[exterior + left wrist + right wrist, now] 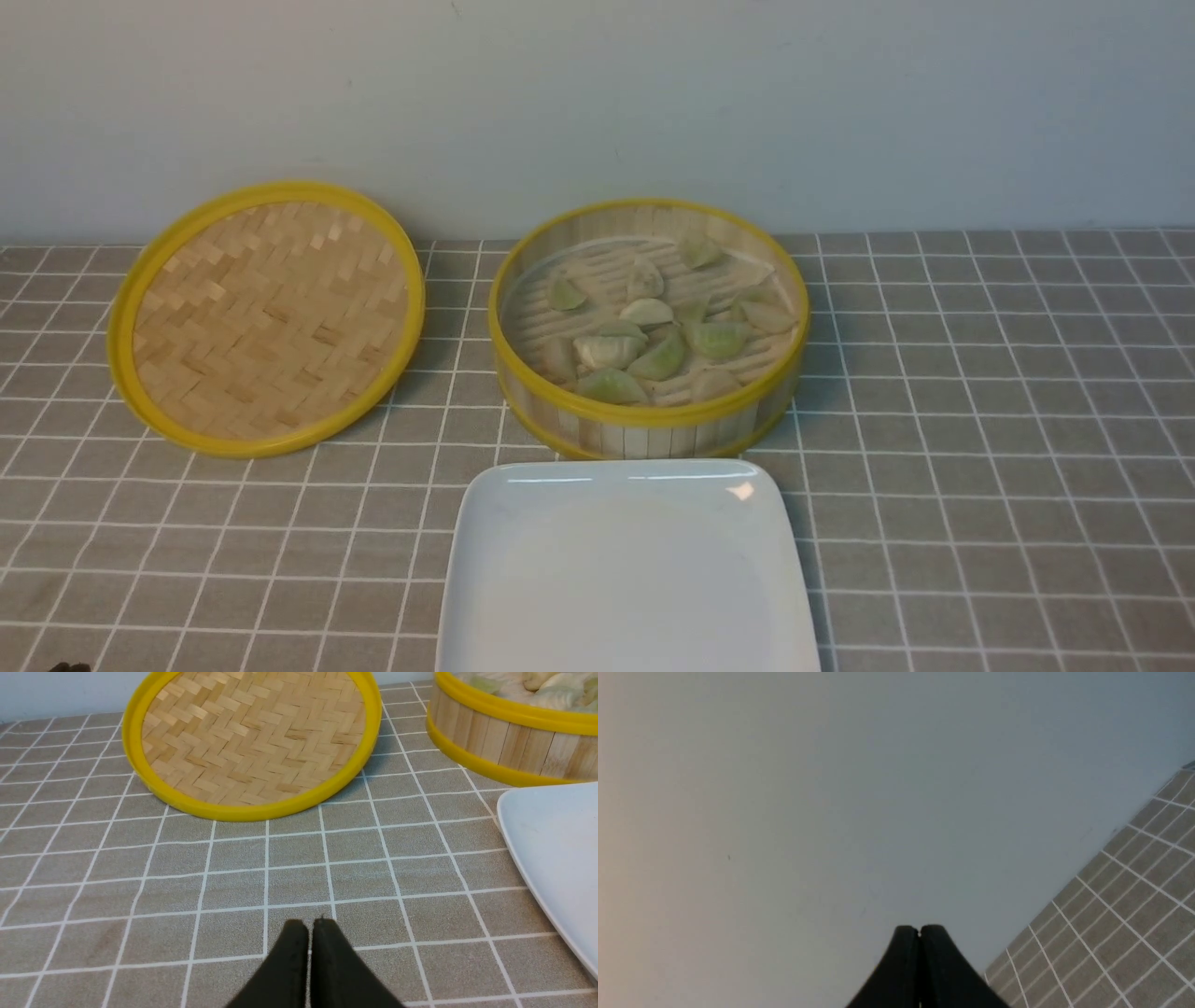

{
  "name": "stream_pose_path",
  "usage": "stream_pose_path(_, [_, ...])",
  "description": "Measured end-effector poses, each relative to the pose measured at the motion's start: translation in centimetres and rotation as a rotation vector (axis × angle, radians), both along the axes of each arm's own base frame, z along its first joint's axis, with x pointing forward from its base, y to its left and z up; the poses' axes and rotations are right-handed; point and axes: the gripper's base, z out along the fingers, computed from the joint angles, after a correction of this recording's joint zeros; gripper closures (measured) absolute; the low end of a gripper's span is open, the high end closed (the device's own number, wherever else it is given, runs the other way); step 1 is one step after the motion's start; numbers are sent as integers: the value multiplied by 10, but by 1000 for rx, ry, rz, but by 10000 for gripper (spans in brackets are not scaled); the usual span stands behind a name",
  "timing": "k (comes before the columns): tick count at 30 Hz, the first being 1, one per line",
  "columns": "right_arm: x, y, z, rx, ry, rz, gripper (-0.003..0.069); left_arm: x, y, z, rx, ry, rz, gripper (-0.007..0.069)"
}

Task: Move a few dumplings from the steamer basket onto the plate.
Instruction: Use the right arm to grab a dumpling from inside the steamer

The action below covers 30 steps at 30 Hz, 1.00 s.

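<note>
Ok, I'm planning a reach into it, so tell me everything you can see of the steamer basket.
The steamer basket is round and deep, with pale upright bamboo slats for walls, a slatted floor and yellow rims top and bottom. It stands upright and uncovered on the grey checked cloth, just behind the plate; whether they touch is unclear. Pale green and whitish dumplings lie loosely inside.
</note>
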Motion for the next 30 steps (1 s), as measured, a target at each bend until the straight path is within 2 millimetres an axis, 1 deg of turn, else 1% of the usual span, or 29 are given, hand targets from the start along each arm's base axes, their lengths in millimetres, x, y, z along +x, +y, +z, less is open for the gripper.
stream_pose_path(1, [0, 0, 1, 1, -2, 0, 672, 0, 0, 0, 0, 0, 0, 629])
stream_pose_path(3, [-2, 3, 19, -34, -14, 26, 672, 0, 0, 0, 0, 0, 0, 629])
stream_pose_path(4, [-1, 5, 30, -71, -4, 43, 672, 0, 0, 0, 0, 0, 0, 629])
stream_pose_path(6, [5, 13, 66, -214, 72, 116, 672, 0, 0, 0, 0, 0, 0, 629])
stream_pose_path(7, [7, 15, 72, -241, 96, 132, 672, 0, 0, 0, 0, 0, 0, 629])
stream_pose_path(9, [30, 23, 96, -380, 279, 250, 672, 0, 0, 0, 0, 0, 0, 629])
stream_pose_path(10, [35, 24, 102, -391, 300, 263, 672, 0, 0, 0, 0, 0, 0, 629])
stream_pose_path(11, [50, 27, 112, -439, 394, 330, 672, 0, 0, 0, 0, 0, 0, 629])
stream_pose_path(12, [75, 32, 124, -500, 563, 455, 671, 0, 0, 0, 0, 0, 0, 629])
stream_pose_path(13, [88, 34, 134, -518, 623, 507, 671, 0, 0, 0, 0, 0, 0, 629])
stream_pose_path(14, [107, 36, 138, -531, 709, 573, 670, 0, 0, 0, 0, 0, 0, 629])
stream_pose_path(17, [160, 38, 140, -543, 903, 733, 671, 0, 0, 0, 0, 0, 0, 629])
stream_pose_path(18, [176, 39, 146, -557, 926, 764, 670, 0, 0, 0, 0, 0, 0, 629])
stream_pose_path(19, [194, 42, 146, -570, 964, 803, 669, 0, 0, 0, 0, 0, 0, 629])
stream_pose_path(22, [245, 60, 141, -622, 1058, 883, 669, 0, 0, 0, 0, 0, 0, 629])
stream_pose_path(23, [251, 62, 136, -622, 1075, 891, 669, 0, 0, 0, 0, 0, 0, 629])
stream_pose_path(24, [272, 77, 130, -653, 1108, 905, 669, 0, 0, 0, 0, 0, 0, 629])
stream_pose_path(25, [284, 86, 127, -686, 1122, 906, 669, 0, 0, 0, 0, 0, 0, 629])
stream_pose_path(26, [301, 105, 120, -735, 1135, 917, 669, 0, 0, 0, 0, 0, 0, 629])
stream_pose_path(27, [312, 119, 114, -774, 1144, 922, 669, 0, 0, 0, 0, 0, 0, 629])
stream_pose_path(30, [334, 158, 97, -868, 1152, 948, 669, 0, 0, 0, 0, 0, 0, 629])
